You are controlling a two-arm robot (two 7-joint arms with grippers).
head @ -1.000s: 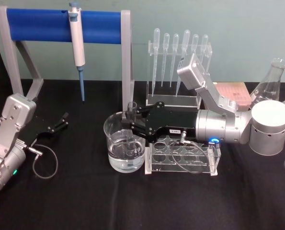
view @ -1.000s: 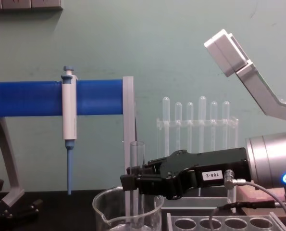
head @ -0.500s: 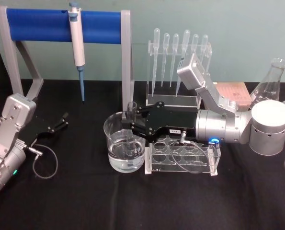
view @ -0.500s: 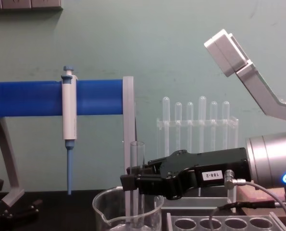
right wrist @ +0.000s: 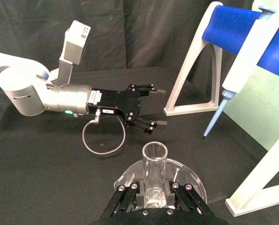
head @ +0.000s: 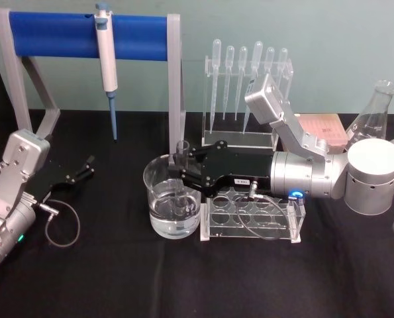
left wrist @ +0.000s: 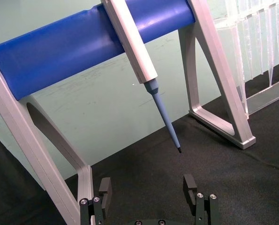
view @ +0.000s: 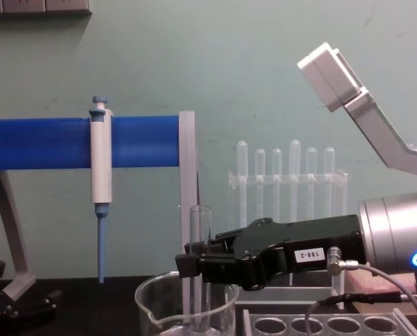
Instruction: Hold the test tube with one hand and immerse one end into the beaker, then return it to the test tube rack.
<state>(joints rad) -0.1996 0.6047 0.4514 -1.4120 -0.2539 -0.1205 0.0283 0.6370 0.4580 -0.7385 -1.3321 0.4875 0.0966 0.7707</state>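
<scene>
Dipping stage reached: my right gripper (head: 177, 165) pinches the test tube (view: 202, 224) upright, lower end down in the beaker (head: 158, 202). Return to the test tube rack (head: 298, 222) is left. My left gripper (head: 85, 167) rests spread, empty, well apart.

Pipettor stand (head: 51, 34), grey frame with blue crossbar, at 10 to 11 o'clock on the black table cover (head: 117, 271). White-and-blue pipettor (head: 106, 59) hung on the crossbar, blue tip pointing down, clear of the cover. Clear acrylic pipette rack (head: 246, 138) at 12 to 1 o'clock, near the stand's right upright, holding six plastic bulb-topped pipettes (head: 257, 63) upright, bulbs up. Pinkish flat box (head: 324, 129) at 2 o'clock, just beside the rack. Clear glass conical flask (head: 374, 114), upright, at 2 to 3 o'clock beside the box. Teal wall (head: 336, 40) behind all.
</scene>
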